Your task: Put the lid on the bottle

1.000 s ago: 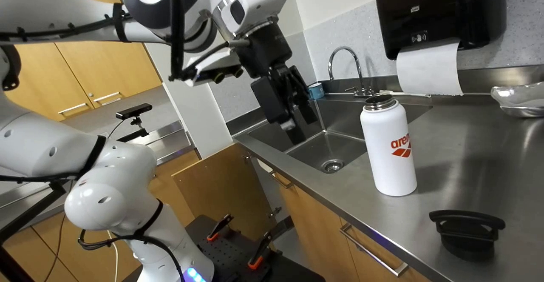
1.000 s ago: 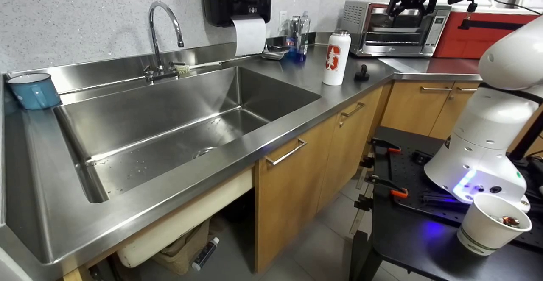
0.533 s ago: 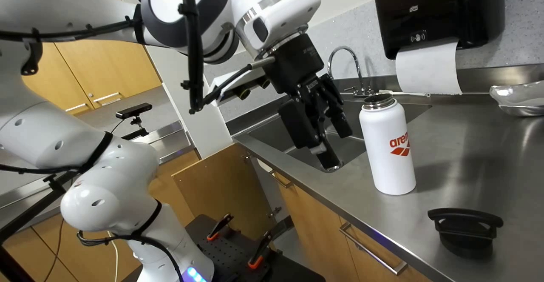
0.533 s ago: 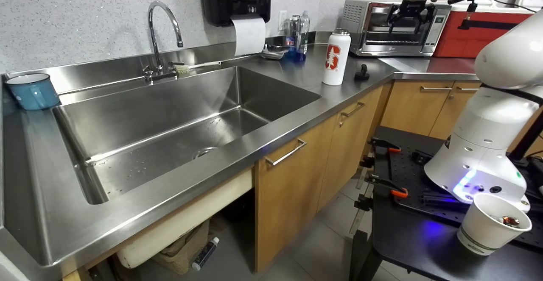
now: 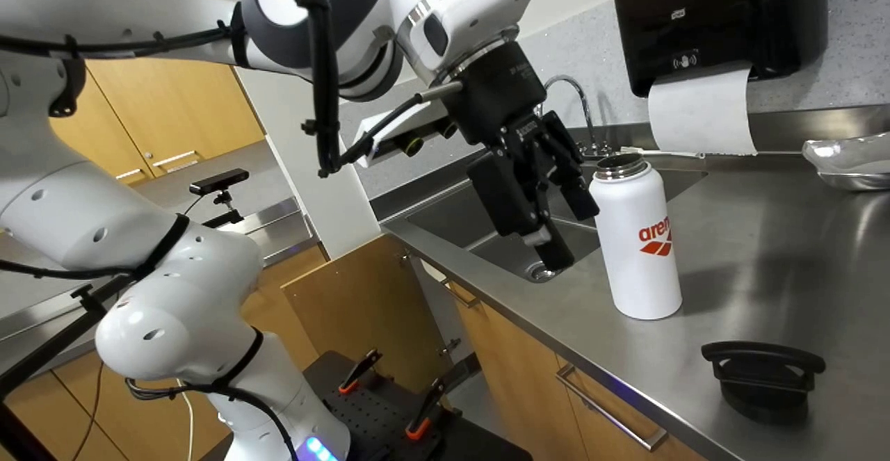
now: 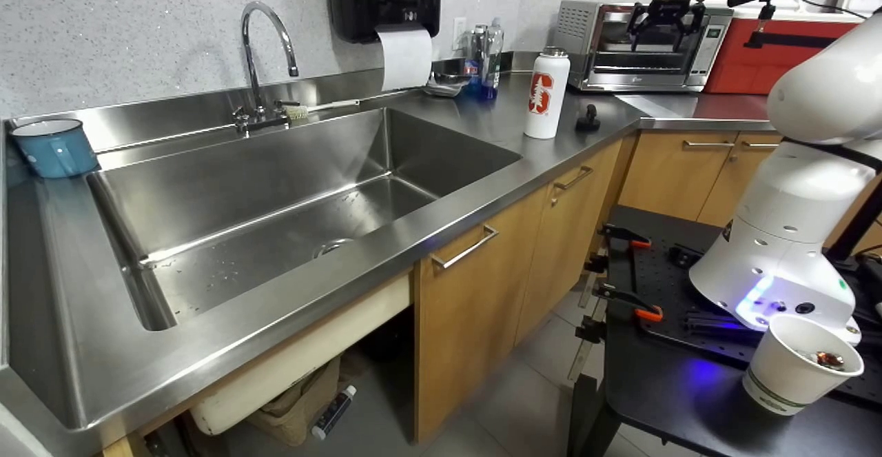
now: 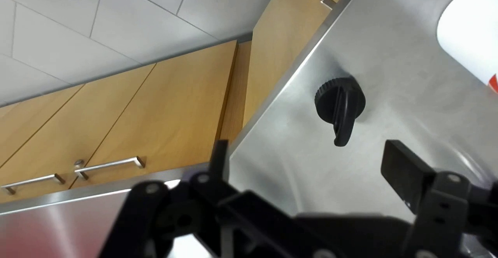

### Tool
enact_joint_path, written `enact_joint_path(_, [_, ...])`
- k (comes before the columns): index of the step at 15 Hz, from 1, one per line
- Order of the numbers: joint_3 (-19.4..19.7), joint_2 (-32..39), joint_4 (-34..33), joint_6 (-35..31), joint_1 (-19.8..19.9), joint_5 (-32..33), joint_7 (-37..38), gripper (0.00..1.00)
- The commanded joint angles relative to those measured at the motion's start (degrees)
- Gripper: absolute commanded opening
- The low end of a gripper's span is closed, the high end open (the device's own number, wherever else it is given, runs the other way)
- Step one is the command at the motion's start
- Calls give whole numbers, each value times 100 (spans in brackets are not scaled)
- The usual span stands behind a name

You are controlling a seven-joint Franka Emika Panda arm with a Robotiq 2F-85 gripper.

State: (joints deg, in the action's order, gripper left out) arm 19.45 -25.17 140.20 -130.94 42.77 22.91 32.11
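A stainless tabletop [image 5: 834, 280] runs along the speckled wall [image 6: 151, 43] here, a deep sink [image 6: 262, 174] cut into it, honey-coloured wooden cabinets [image 6: 475, 312] below. A blue mug [image 6: 55, 150] stands beside the sink, a toaster oven [image 6: 582, 43] beyond the bottle [image 5: 636, 252]. Smooth, white and upright, that bottle is uncapped; near it the ridged black lid [image 7: 337, 98] sits handle-up. The tool [image 7: 310, 155] hangs in mid-air, spread wide, holding nothing.

A speckled grey backsplash [image 6: 158, 36] was noted behind a stainless-steel countertop [image 6: 479, 116]; wood-fronted cabinets [image 6: 482, 298] and grey floor tiles [image 7: 144, 32] were observed below.
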Motion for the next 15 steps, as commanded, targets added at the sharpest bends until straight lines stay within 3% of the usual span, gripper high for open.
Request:
enact_joint_path(1, [-67,866,-641,-239,136,-146,123,100])
enact_joint_path(8, [445,2259,-1531,-543,-210,-1550,-1005,100])
enact_joint_path(15, [562,3138,-1947,-560,-328,-2785,-1913,100])
